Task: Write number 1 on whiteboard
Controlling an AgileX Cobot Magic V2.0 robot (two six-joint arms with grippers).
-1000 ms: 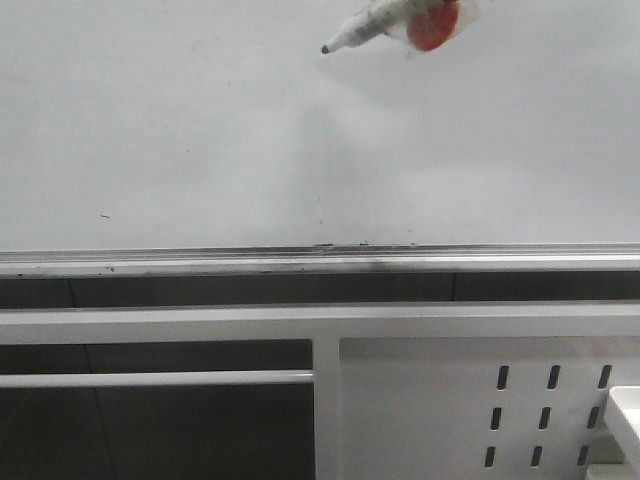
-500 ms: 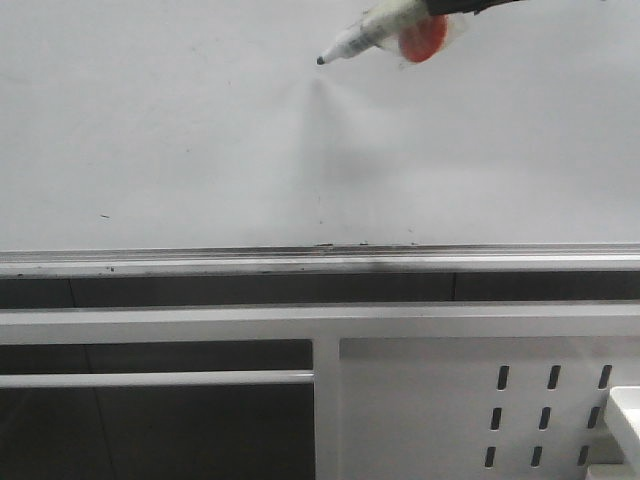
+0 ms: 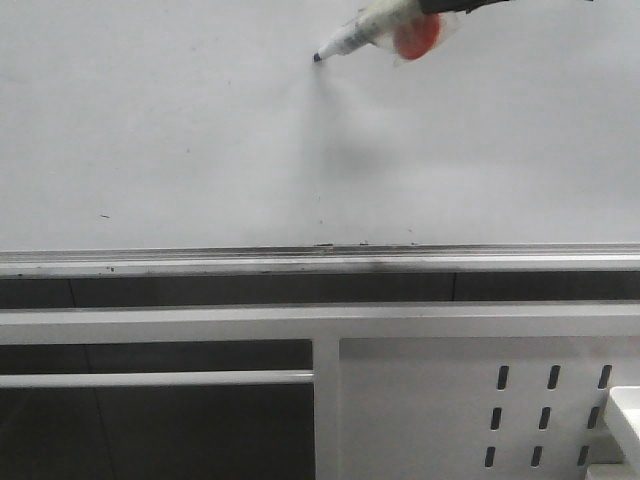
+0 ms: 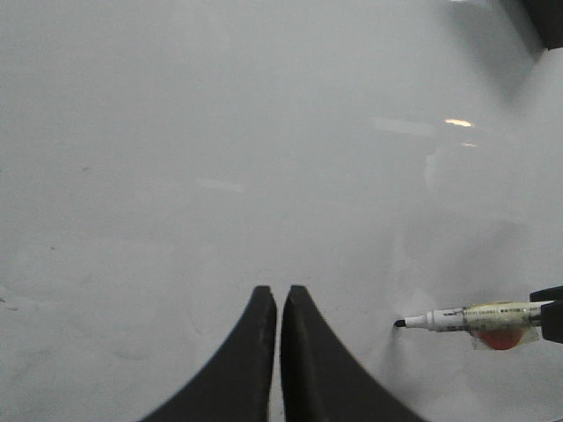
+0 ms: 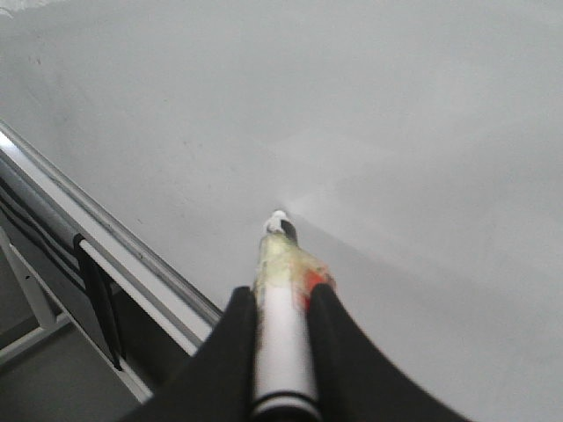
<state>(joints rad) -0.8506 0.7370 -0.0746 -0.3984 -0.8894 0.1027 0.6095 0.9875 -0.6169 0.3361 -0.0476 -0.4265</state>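
Observation:
The whiteboard fills the upper part of the front view, glossy and grey-white. No number 1 shows on it. My right gripper is shut on a white marker wrapped in clear tape with a red patch. In the front view the marker slants down to the left, its dark tip at or very near the board surface. My left gripper is shut with nothing in it, facing the board a little way from the marker.
A silver ledge runs along the board's bottom edge. Below it are white frame bars and a white slotted panel. Tiny dark specks dot the board. A white object peeks in at the lower right.
The marker tip has shifted slightly left and down, and its shadow has drawn in to the tip. The left gripper's earlier position is not shown.

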